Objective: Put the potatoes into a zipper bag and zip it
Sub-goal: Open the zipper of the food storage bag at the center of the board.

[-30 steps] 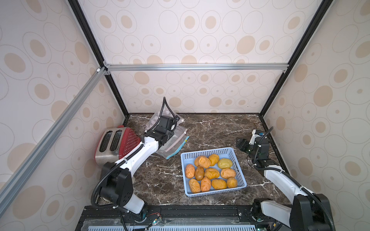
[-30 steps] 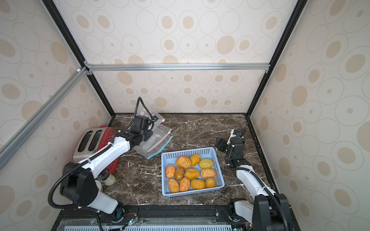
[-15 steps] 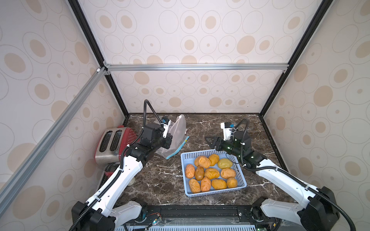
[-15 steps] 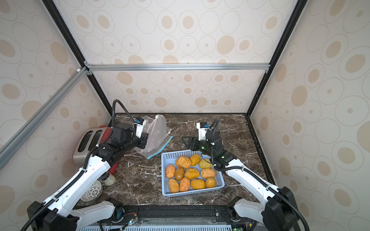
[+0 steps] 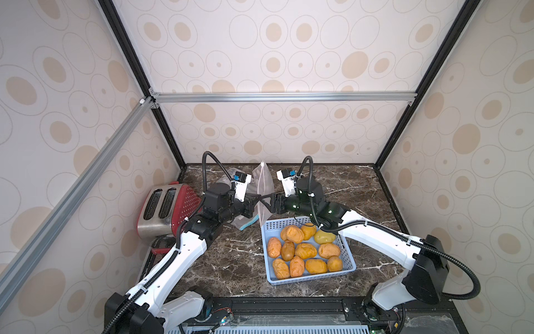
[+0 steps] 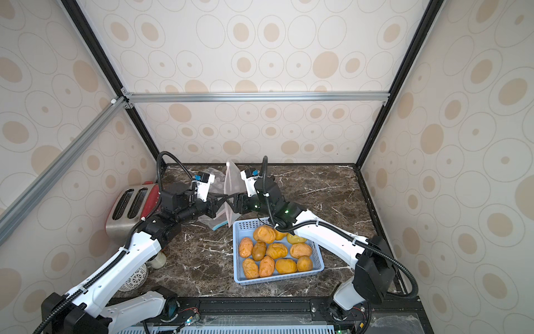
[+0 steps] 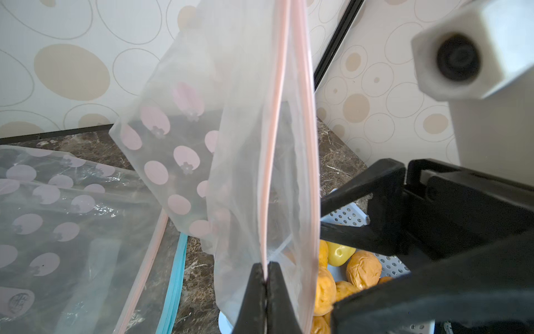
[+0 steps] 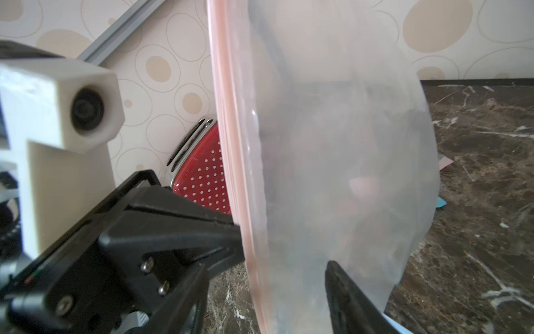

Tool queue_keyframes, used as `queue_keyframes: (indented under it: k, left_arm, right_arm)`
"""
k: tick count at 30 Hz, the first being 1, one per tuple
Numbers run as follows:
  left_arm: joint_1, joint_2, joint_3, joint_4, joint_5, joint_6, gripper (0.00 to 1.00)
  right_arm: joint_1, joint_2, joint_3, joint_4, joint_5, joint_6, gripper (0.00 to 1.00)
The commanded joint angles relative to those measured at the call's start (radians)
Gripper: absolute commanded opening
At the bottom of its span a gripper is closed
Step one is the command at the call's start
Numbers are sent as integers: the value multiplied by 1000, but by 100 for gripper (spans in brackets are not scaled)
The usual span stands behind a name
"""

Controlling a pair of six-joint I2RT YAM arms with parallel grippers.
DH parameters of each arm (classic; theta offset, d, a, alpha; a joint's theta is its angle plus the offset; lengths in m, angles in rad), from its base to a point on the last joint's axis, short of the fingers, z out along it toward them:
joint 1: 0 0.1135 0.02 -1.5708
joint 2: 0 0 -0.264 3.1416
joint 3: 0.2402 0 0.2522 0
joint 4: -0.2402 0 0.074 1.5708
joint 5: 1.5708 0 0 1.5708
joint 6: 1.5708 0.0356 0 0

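At the worktop's left edge the toaster (image 5: 167, 206) stands untouched. Just right of it, toward the back, the spare bags (image 7: 72, 231) lie flat. A second ago your left arm was already holding one bag above that pile; it has since lifted it higher.

Your left gripper (image 7: 266, 267) is clamped tight on one pink lip of the zipper bag (image 5: 264, 185). The bag hangs upright in the air, slider at the top, above the basket's back left corner. In the left wrist view the two pink lips run side by side with only a narrow slit between them, so I judge the mouth is barely parted.

Your right arm was parked by the right edge a second ago; it has swung across to meet the bag. The right gripper (image 7: 322, 217) has its jaws apart, narrowing, with the tips at the bag's far side. It has nothing pinched yet. I cannot tell whether the tips bracket the free lip or just press on the film.

The potatoes (image 5: 303, 250) all sit in the blue basket (image 5: 351, 261), front and right of centre. None is bagged. You are at the opening step: catch the second lip, then spread the mouth.
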Motion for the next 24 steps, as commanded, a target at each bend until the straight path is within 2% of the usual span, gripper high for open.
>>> queue_keyframes:
  k: [1,8,13,15,17,20,24]
  left_arm:
    - [-2,-17,2,39,24,-24,0]
    - [-3,-2,19,35,30,-27,0]
    - [-4,-9,15,19,1,-23,0]
    - [-4,-12,9,10,-57,-19,18]
    - [-4,-21,-20,32,-134,-44,26]
    - [-6,-30,-87,115,-175,-88,36]
    - [-5,-37,-157,225,-181,-154,38]
  right_arm:
    - [6,36,66,-116,96,-87,64]
    - [7,100,158,-176,126,-148,46]
    - [7,125,186,-169,111,-171,19]
    - [7,113,157,-105,87,-160,3]
    - [6,109,140,-66,79,-121,0]
    - [7,123,133,-29,20,-55,0]
    - [7,140,118,4,-16,15,0]
